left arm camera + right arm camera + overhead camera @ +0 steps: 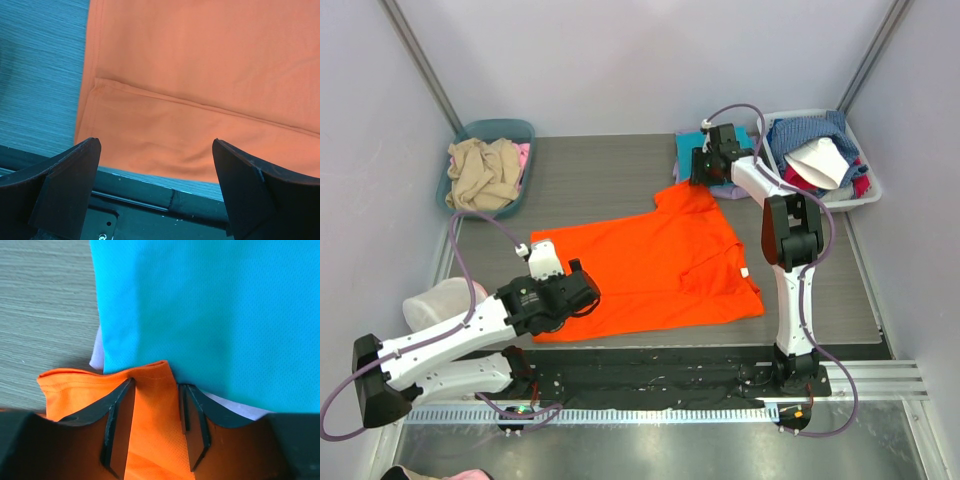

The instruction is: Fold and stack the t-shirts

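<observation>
Teal basket (501,125) left; pale bin (866,199) right

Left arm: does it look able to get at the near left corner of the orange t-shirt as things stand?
Probably yes. The left end effector hangs open over the near hem of the orange t-shirt; the corner lies right by one finger, and nothing covers it.

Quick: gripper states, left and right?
Left gripper: open, empty, over the orange shirt.
Right gripper: jaws astride the orange shirt's edge; part open, not clamped.
</observation>
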`<action>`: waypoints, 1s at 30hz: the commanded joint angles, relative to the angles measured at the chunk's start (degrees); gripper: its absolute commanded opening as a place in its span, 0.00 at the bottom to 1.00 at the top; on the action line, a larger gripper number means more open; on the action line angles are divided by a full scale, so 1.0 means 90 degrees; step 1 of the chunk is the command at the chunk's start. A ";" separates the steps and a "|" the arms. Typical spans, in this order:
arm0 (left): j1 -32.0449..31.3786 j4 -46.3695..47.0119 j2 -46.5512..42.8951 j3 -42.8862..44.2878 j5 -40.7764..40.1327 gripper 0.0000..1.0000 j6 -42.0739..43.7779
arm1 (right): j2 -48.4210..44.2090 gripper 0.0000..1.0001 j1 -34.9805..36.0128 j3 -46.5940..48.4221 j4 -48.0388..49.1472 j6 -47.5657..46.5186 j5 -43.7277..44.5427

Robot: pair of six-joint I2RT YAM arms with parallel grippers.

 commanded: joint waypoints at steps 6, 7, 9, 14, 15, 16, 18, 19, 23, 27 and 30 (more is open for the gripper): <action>0.0013 0.0091 -0.0115 -0.0081 -0.0097 1.00 -0.0175 | -0.0128 0.49 0.0009 0.0459 0.0141 -0.0023 0.0000; 0.0013 0.0110 -0.0106 -0.0081 -0.0088 1.00 -0.0175 | -0.0127 0.49 0.0009 0.0459 0.0141 -0.0032 0.0000; 0.0013 0.0139 -0.0067 -0.0071 -0.0078 1.00 -0.0175 | -0.0118 0.48 0.0009 0.0459 0.0131 -0.0062 0.0029; 0.0013 0.0139 -0.0057 -0.0061 -0.0068 1.00 -0.0175 | -0.0108 0.38 0.0009 0.0459 0.0121 -0.0062 0.0030; 0.0013 0.0149 -0.0057 -0.0061 -0.0058 1.00 -0.0175 | -0.0108 0.35 0.0019 0.0450 0.0121 -0.0071 0.0029; 0.0013 0.0159 -0.0057 -0.0061 -0.0077 1.00 -0.0184 | -0.0108 0.31 0.0009 0.0450 0.0121 -0.0072 0.0029; 0.0013 0.0159 -0.0057 -0.0090 -0.0087 1.00 -0.0184 | -0.0118 0.24 0.0019 0.0449 0.0121 -0.0052 0.0020; 0.0013 0.0149 -0.0047 -0.0091 -0.0097 1.00 -0.0175 | -0.0108 0.21 0.0019 0.0450 0.0111 -0.0052 0.0020; 0.0071 0.0013 -0.0018 0.0084 -0.0506 1.00 -0.0087 | -0.0127 0.08 0.0019 0.0430 0.0111 -0.0062 0.0020; 0.0694 0.0616 0.0089 0.0349 -0.0644 1.00 0.0888 | -0.0127 0.01 0.0000 0.0401 0.0121 -0.0052 -0.0058; 0.1845 0.1601 0.0236 0.0388 -0.0100 1.00 0.2030 | -0.0127 0.01 0.0009 0.0372 0.0121 -0.0042 -0.0068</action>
